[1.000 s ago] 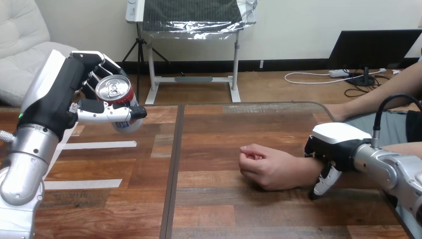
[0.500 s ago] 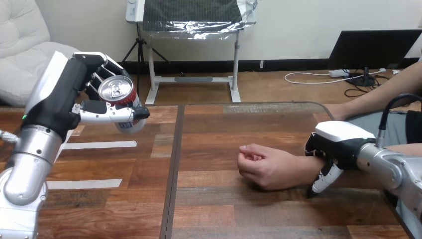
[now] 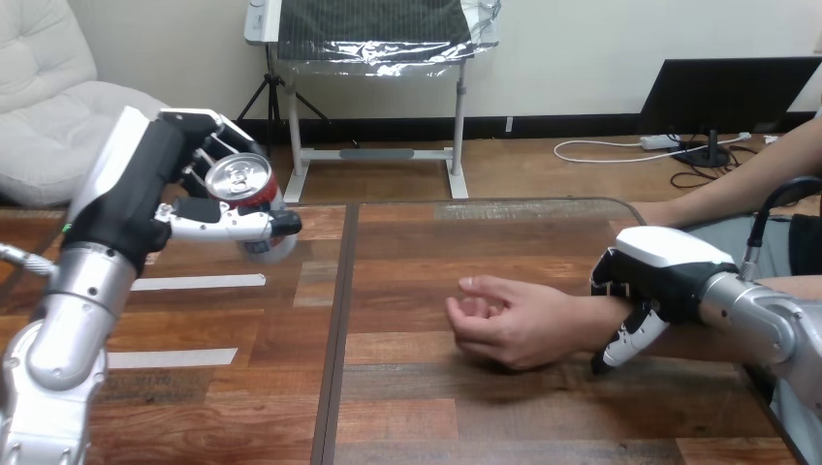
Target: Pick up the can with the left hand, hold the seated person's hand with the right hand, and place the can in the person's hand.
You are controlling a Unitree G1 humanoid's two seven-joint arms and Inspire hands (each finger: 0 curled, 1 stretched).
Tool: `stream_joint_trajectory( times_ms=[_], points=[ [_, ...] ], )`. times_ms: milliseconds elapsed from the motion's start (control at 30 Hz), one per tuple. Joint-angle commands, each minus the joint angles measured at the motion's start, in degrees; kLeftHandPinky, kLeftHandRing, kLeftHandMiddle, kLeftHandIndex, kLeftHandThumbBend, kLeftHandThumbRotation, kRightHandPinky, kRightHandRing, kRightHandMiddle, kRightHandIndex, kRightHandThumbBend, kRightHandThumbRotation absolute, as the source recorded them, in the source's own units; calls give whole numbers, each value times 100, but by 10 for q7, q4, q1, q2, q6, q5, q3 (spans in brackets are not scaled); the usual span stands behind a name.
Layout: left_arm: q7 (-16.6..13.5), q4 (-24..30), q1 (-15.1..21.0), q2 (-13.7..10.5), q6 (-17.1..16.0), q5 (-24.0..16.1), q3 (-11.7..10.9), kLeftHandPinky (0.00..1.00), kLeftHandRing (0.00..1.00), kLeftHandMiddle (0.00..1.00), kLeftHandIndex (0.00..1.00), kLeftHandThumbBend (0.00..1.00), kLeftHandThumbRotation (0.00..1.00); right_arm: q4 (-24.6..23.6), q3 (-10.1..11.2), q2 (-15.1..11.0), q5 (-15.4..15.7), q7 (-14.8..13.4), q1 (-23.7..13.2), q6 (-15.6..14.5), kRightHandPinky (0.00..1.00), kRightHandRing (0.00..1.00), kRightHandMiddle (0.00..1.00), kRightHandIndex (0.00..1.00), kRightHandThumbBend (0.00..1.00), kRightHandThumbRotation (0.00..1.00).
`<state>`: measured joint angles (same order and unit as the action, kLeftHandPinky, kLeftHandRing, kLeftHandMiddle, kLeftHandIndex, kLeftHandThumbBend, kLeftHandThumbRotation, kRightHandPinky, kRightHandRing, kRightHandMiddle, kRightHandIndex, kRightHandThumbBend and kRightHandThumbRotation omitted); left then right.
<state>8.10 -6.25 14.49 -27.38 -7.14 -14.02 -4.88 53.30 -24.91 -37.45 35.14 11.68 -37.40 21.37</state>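
Observation:
My left hand (image 3: 145,199) is raised above the table's left part, its fingers and thumb curled round a red and white can (image 3: 250,199) with a silver top. The can hangs in the air, tilted a little. The person's hand (image 3: 504,320) lies on the table at the middle right, palm turned partly up, fingers loosely curled. My right hand (image 3: 659,276) sits over the person's wrist, its fingers curled down round it on the near side.
The wooden table (image 3: 407,407) has strips of white tape (image 3: 194,282) on its left part. A dark seam (image 3: 334,329) runs front to back left of centre. The person's forearm (image 3: 708,339) stretches to the right edge.
My left hand has carried the can to the right and slightly down. The person's hand has shifted left and opened a little, with my right hand still on the wrist.

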Motion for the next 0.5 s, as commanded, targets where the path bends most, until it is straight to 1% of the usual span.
stream_joint_trajectory(
  times_ms=[0, 67, 267, 467],
  points=[
    [-6, -22, 62, 12, -31, 15, 6, 28, 34, 40, 42, 70, 0, -14, 19, 10, -26, 5, 15, 4, 34, 36, 41, 41, 79, 18],
    [-8, -32, 66, 15, -37, 17, 7, 28, 34, 40, 42, 70, 0, -18, 21, 9, -28, 8, 15, 4, 33, 36, 40, 40, 79, 18],
    [-9, -53, 78, 24, -44, 16, 11, 28, 34, 39, 42, 69, 0, -25, 28, 7, -33, 6, 16, 8, 33, 35, 40, 40, 78, 18],
    [-15, -74, 93, 35, -41, 11, 19, 27, 33, 39, 41, 70, 0, -43, 35, 5, -39, 18, 17, -2, 32, 35, 39, 39, 78, 19]
  ],
)
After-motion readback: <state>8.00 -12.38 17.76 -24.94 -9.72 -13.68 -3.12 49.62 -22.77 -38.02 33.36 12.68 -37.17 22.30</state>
